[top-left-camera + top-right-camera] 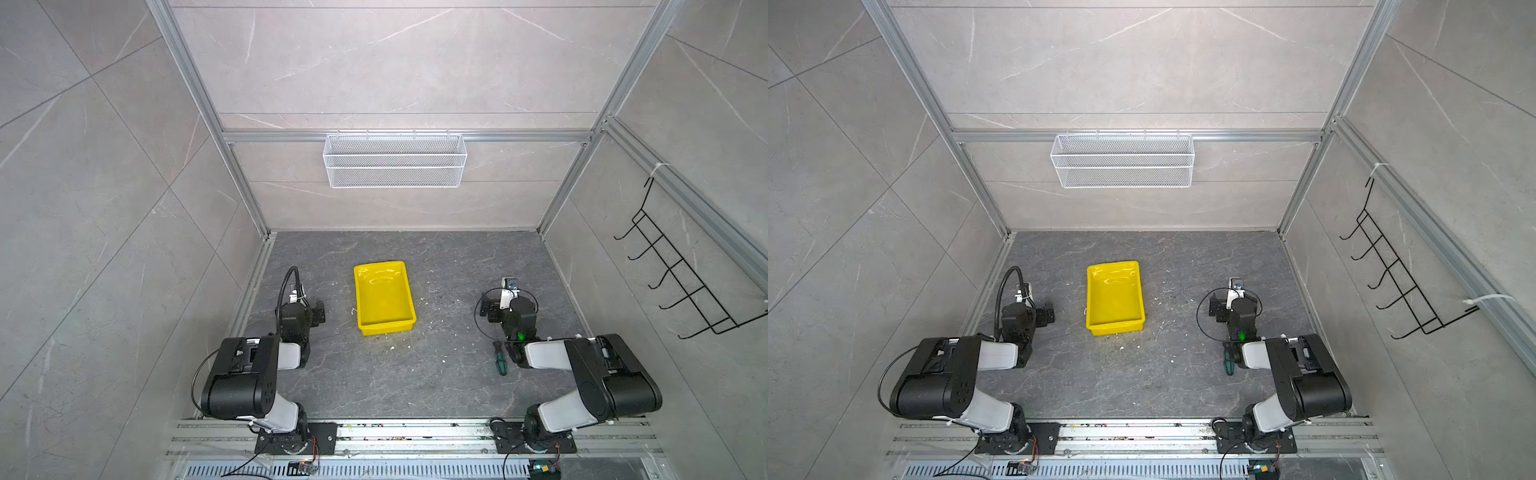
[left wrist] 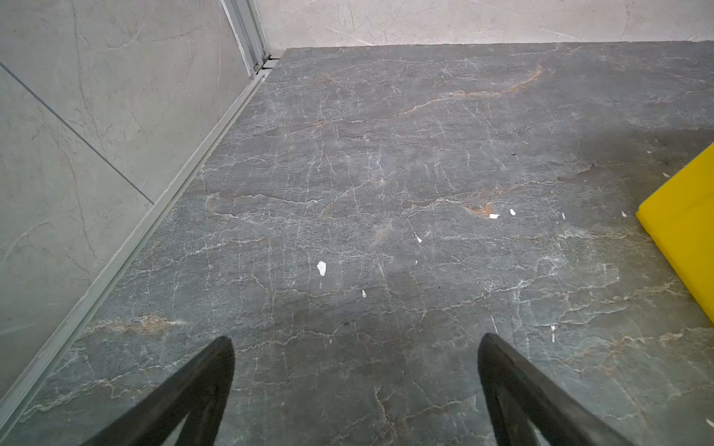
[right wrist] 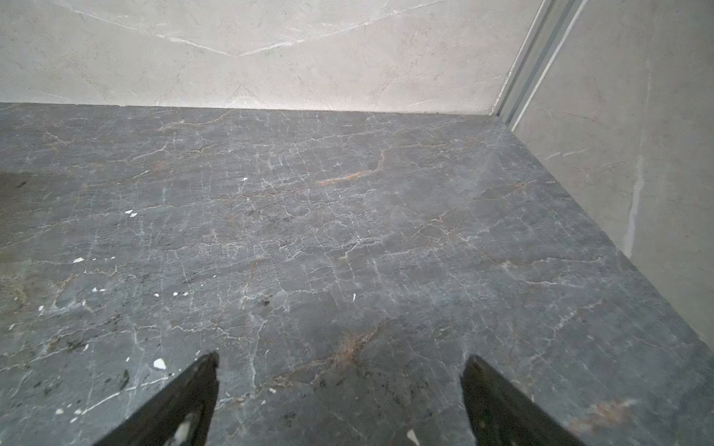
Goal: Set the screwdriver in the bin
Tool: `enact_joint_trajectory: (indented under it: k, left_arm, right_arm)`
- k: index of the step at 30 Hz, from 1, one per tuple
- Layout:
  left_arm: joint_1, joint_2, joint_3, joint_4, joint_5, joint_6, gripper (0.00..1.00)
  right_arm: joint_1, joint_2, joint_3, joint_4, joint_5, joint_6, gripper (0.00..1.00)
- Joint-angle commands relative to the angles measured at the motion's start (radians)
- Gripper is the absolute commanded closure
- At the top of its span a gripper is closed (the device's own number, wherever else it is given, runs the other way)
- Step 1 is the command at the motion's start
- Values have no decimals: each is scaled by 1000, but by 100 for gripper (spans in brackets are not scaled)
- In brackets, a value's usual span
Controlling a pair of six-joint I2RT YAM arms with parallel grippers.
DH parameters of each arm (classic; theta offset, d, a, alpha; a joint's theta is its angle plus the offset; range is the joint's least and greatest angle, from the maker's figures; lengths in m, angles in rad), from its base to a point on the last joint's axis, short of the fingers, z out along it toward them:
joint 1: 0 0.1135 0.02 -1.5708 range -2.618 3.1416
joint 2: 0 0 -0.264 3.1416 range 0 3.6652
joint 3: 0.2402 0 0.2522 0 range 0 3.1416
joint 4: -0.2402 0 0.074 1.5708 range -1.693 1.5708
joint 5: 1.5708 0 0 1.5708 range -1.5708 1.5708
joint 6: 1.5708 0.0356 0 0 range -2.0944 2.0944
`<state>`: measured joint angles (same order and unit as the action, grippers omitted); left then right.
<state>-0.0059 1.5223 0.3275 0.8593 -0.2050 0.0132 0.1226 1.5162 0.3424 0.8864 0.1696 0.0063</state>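
- One screwdriver (image 1: 500,359) flat on table (image 1: 374,374), just beside right arm (image 1: 544,353), well apart from bin (image 1: 386,326).
- Bin mid-table, between grippers.
- Right gripper (image 3: 340,390) spread wide over bare table.
- Left gripper (image 2: 355,386) spread too, bin corner near.

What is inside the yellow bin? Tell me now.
Nothing visible: the bin shows only its bare glossy yellow floor with light glare. The inner face of its near wall is hidden from the top views. The screwdriver lies outside on the table, beside the right arm.
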Motion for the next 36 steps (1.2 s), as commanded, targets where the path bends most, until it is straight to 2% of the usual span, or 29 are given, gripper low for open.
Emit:
enact_joint_trajectory:
  k: [1,25,26,27,28,29,30,31,32,33,35,36]
  left_arm:
    - [4,-19,12,33,9,-13,0]
    - [5,-20,13,32,10,-13,0]
    - [5,-19,12,32,11,-13,0]
    - [4,-20,12,32,11,-13,0]
    - [4,-20,12,33,10,-13,0]
    - [4,-20,12,33,11,-13,0]
    - [5,-21,12,32,11,-13,0]
    - [4,-20,12,32,11,-13,0]
    - [4,-20,12,32,11,-13,0]
    - [5,-19,12,32,11,-13,0]
    - [7,-19,15,24,17,-13,0]
    - [13,-18,20,18,26,-16,0]
  right_arm:
    - [-2,1,23,-16,-27,-8,1]
    - [5,-15,14,23,-5,-11,1]
    - [22,-82,31,-90,71,-9,1]
    - [37,-187,95,-324,154,24,1]
    - [38,-270,185,-568,236,122,1]
    - [36,-315,302,-838,391,297,1]
    - [31,-318,434,-1162,587,576,1]
    - [8,-288,537,-1373,650,769,0]
    - [-53,-240,620,-1508,567,775,0]
    - [-133,-188,677,-1550,421,737,1]
    - [-273,-125,713,-1614,199,722,0]
    - [-332,-110,704,-1622,131,708,0]
